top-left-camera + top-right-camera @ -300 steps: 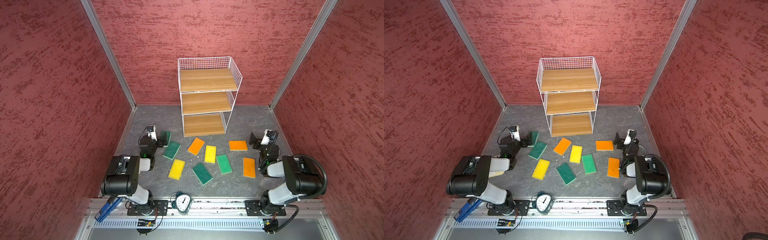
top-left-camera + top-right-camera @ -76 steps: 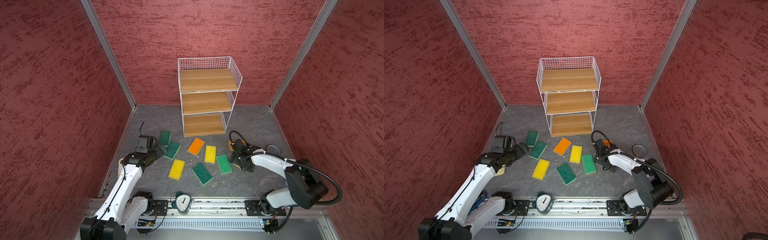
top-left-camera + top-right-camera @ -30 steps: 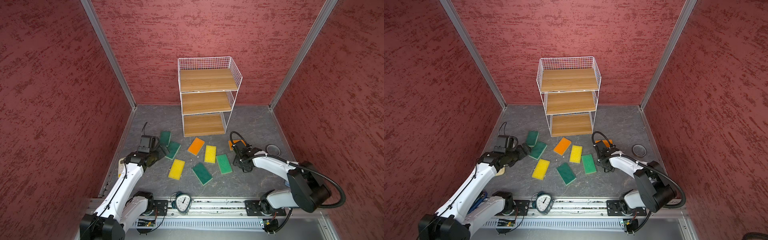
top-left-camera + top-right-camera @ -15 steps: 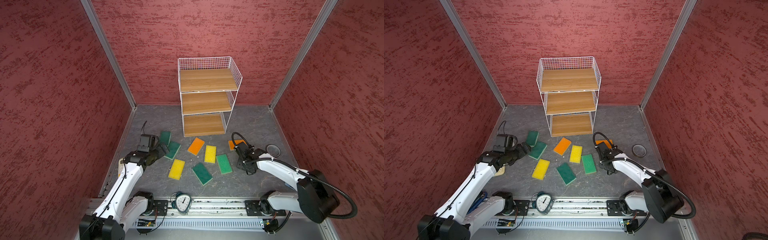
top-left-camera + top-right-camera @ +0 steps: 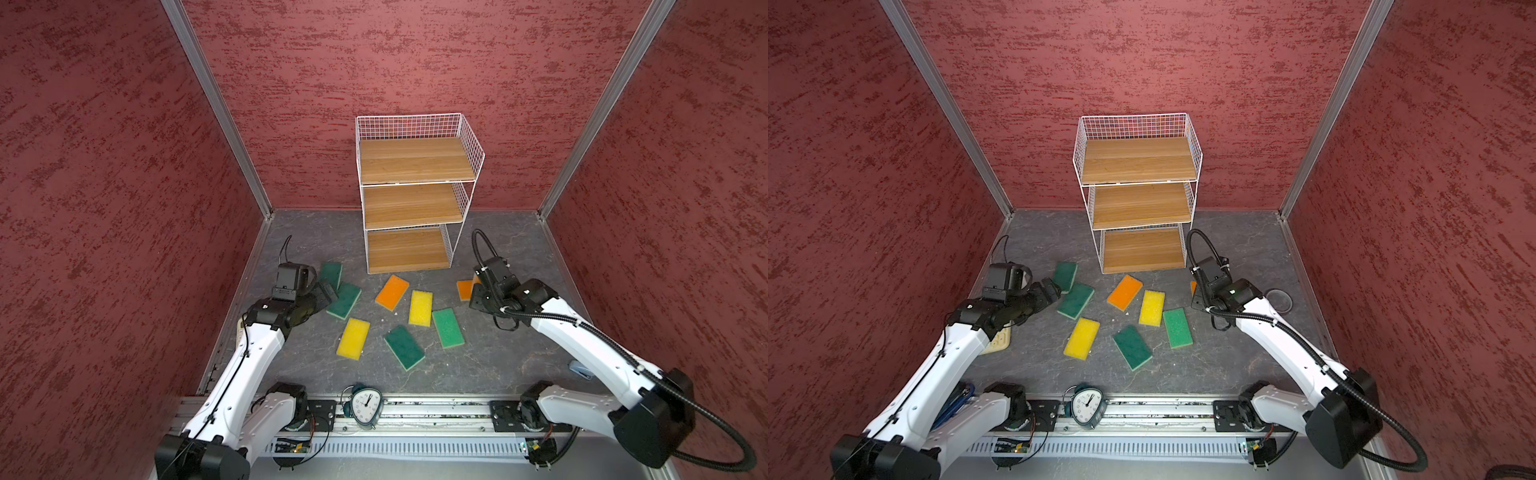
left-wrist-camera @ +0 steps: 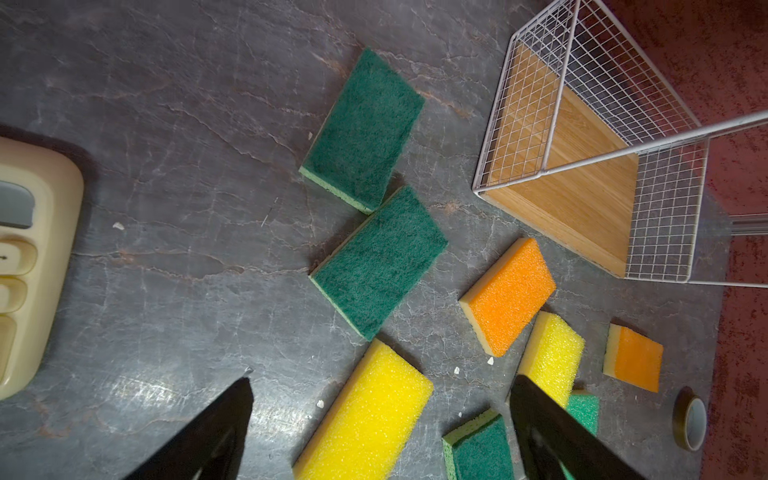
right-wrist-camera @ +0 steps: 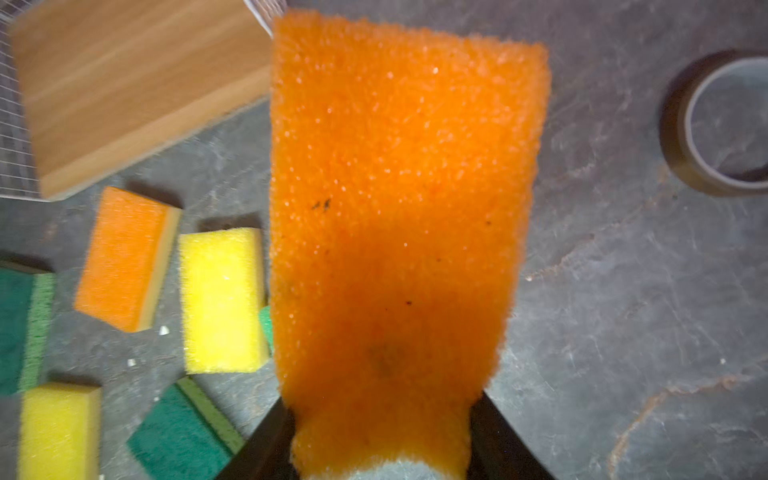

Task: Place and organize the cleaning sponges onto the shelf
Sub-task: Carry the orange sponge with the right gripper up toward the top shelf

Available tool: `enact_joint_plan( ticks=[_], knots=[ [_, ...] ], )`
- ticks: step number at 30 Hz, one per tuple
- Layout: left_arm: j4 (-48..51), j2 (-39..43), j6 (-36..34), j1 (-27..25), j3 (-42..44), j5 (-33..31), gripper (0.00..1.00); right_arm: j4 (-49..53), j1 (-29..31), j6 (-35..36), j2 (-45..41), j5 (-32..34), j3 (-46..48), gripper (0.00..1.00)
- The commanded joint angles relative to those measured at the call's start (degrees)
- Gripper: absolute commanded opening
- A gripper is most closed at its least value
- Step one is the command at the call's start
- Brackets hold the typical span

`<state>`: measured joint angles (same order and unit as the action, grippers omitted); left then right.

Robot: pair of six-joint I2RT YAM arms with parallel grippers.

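My right gripper (image 7: 380, 419) is shut on one end of an orange sponge (image 7: 399, 174), held off the grey floor beside the shelf (image 5: 415, 160); both top views show this sponge (image 5: 464, 289) (image 5: 1193, 287) partly behind the gripper. My left gripper (image 6: 381, 379) is open and empty, hovering by two dark green sponges (image 5: 331, 274) (image 5: 345, 300). On the floor lie two other orange sponges (image 5: 392, 292), two yellow ones (image 5: 420, 307) (image 5: 353, 338) and two more green ones (image 5: 448, 328) (image 5: 404, 347). All three shelf boards are bare.
A cream calculator (image 5: 998, 340) lies under my left arm near the left wall. A tape ring (image 5: 1280, 300) sits right of my right gripper. An alarm clock (image 5: 365, 405) stands on the front rail. Red walls close in three sides.
My right gripper has tightened on the orange sponge and lifted it off the floor, shifting slightly left. The left arm has risen a little.
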<state>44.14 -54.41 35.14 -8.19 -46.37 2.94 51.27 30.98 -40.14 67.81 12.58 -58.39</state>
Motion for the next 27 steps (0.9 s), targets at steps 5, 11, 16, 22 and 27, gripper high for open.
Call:
enact_joint_plan(
  ticks=[5,11,16,22,27],
  knots=[
    [0.58,0.18,-0.57,-0.87,-1.77,0.18,0.97,4.62,1.00,5.40,-0.22,-0.76,-8.06,0.50],
    [1.17,0.10,-0.95,-0.96,-2.87,-0.56,0.97,6.76,1.41,8.57,-0.07,-2.18,-14.90,0.50],
    [0.25,-0.69,-0.70,-0.96,-3.32,-0.09,0.97,7.07,1.62,13.78,1.19,-4.15,-21.75,0.51],
    [-1.27,-1.70,0.43,-1.65,-3.40,0.10,0.97,7.34,1.72,19.33,4.42,-5.26,-29.42,0.51],
    [-1.70,-3.33,0.75,-2.44,-4.24,0.18,0.97,7.09,1.76,23.35,7.71,-5.19,-36.47,0.51]
  ],
)
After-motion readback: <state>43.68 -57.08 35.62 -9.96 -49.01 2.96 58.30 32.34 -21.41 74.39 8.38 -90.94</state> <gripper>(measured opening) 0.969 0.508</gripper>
